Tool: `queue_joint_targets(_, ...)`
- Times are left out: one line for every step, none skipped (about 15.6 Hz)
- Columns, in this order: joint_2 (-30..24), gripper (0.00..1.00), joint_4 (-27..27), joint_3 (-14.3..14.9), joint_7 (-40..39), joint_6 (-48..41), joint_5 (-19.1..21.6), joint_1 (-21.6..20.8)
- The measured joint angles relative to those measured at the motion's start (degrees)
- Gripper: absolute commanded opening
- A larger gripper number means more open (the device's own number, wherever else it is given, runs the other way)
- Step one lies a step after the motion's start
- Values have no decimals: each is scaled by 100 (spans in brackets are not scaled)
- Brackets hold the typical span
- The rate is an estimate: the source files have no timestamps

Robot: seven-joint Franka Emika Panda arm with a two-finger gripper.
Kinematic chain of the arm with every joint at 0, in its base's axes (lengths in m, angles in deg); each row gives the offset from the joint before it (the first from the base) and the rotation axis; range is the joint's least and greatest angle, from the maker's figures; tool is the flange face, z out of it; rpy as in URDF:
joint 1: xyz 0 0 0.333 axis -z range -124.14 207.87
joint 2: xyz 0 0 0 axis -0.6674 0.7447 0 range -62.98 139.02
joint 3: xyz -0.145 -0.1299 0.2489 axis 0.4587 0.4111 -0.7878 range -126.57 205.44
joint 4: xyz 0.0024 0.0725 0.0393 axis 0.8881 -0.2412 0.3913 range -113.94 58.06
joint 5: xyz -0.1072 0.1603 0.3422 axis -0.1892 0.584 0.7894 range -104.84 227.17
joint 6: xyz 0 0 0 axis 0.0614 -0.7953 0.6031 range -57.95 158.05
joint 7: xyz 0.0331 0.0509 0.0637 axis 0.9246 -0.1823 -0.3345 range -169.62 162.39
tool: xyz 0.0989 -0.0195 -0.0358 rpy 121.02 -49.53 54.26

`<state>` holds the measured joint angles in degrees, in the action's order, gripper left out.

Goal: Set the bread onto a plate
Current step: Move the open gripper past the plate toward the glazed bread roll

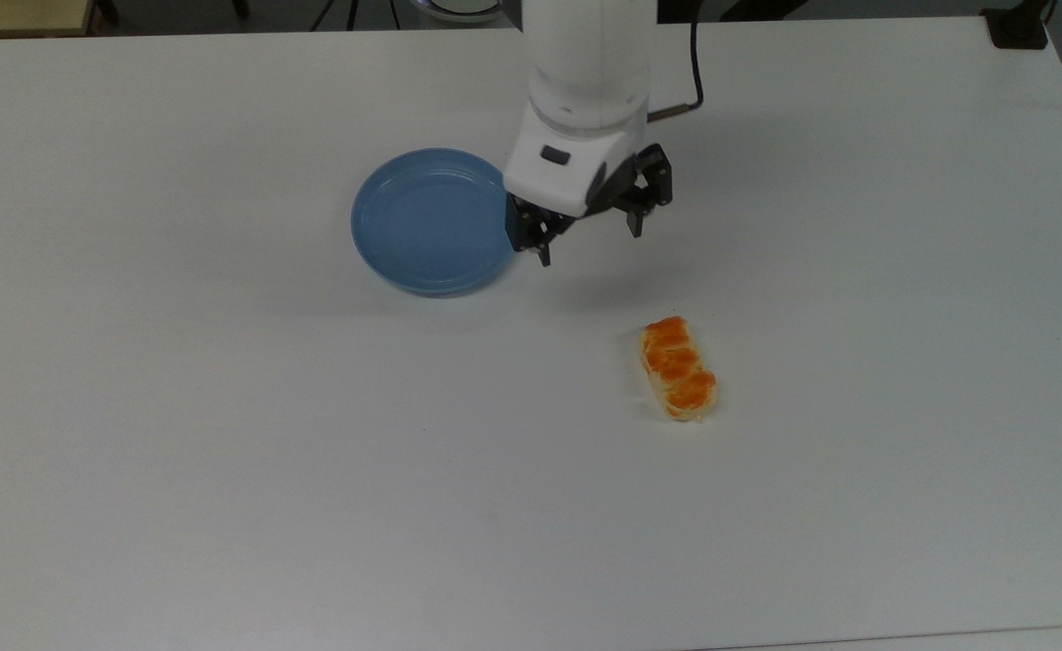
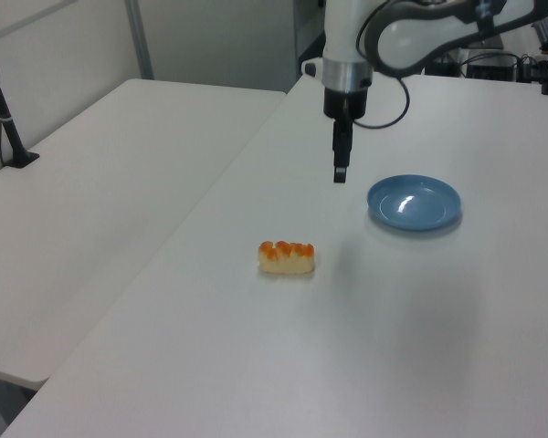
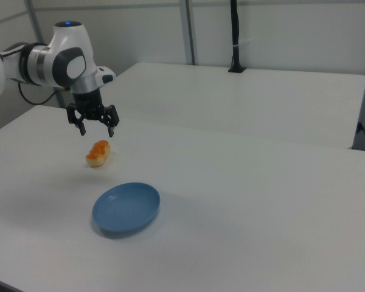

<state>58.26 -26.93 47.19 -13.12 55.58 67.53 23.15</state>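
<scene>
Gripper (image 1: 588, 241) hangs spread between plate (image 1: 436, 220) and bread (image 1: 678, 367).

The gripper (image 1: 589, 242) hung above the white table (image 1: 223, 470) with its fingers (image 1: 543, 254) spread and nothing between them. Below the fingertips lay bare tabletop. The plate (image 1: 436, 220) sat just beside one finger, low on the table. The bread (image 1: 678, 367) lay apart, beyond the other finger, with open surface all around it.

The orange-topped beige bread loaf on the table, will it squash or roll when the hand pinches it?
The small oblong beige loaf with glossy orange lumps lies flat on its long base on the white table, so it probably won't roll. It looks soft, so it may dent. The glossy top might be slick; the pale sides seem safer.
</scene>
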Motion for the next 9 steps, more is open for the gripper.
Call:
queue_joint_targets(105,100,16,1,56,110,0,-64)
queue_joint_targets(199,100,32,1,126,222,0,-124)
queue_joint_targets(287,100,42,2,204,333,0,-182)
queue_joint_targets(370,100,50,3,261,422,0,-236)
queue_joint_targets(452,100,60,4,328,520,0,-288)
queue_joint_targets(541,100,82,4,386,617,0,-338)
queue_joint_targets(678,100,146,6,475,730,0,-394)
queue_joint_targets(779,100,201,8,557,809,0,-420)
queue_joint_targets(891,100,274,15,635,897,0,-437)
